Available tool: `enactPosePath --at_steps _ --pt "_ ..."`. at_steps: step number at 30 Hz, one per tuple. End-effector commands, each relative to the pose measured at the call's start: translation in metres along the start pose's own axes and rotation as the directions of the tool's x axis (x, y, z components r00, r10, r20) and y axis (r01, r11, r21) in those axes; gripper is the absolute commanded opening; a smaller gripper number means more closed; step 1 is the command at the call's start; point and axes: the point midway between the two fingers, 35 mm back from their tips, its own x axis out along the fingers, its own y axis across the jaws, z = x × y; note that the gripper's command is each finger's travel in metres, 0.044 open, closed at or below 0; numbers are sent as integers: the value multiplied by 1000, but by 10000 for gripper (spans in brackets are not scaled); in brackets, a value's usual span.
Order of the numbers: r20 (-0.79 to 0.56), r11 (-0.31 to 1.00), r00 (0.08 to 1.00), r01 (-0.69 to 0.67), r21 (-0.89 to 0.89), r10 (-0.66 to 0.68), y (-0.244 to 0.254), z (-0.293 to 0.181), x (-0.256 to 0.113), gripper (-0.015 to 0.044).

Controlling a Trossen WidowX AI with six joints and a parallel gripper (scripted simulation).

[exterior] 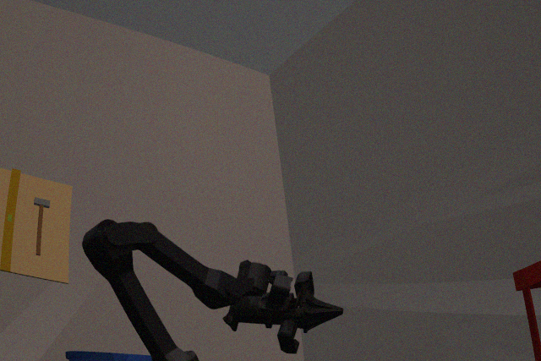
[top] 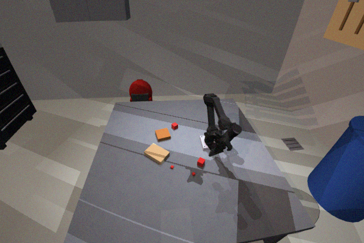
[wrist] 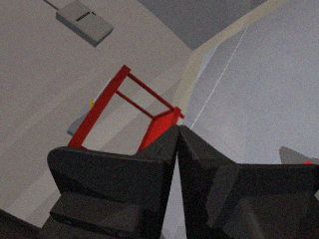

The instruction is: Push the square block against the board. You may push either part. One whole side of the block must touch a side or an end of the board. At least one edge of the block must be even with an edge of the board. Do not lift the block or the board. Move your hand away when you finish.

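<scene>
The orange square block [top: 162,134] lies flat on the table in the top view. The tan board [top: 156,152] lies flat just in front of it, turned at a different angle. A narrow strip of table shows between them, so they look apart. My gripper [top: 210,155] [exterior: 341,310] [wrist: 177,130] is shut and empty, with its fingertips together. It is raised above the table, to the right of the block and the board in the top view. The wrist view and the exterior view show neither the block nor the board.
A red cube [top: 174,126] lies just behind and right of the block. Another red cube [top: 201,162] lies right of the board. Two tiny red cubes [top: 172,167] [top: 193,173] lie nearer the front. A white plate [top: 202,142] is partly hidden behind the arm.
</scene>
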Motion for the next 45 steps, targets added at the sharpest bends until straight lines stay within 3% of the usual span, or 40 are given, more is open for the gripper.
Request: enactPosePath --at_steps 1,11,24,31,45 --pt "22 996 997 70 -46 -69 -1 10 21 0" --pt "82 941 947 317 -118 -309 -24 51 87 0" --pt "88 796 802 597 -97 -591 -92 125 152 0" --pt "60 716 718 696 -50 -693 -130 161 166 0" --pt "-101 432 445 893 122 -890 -252 256 164 0"
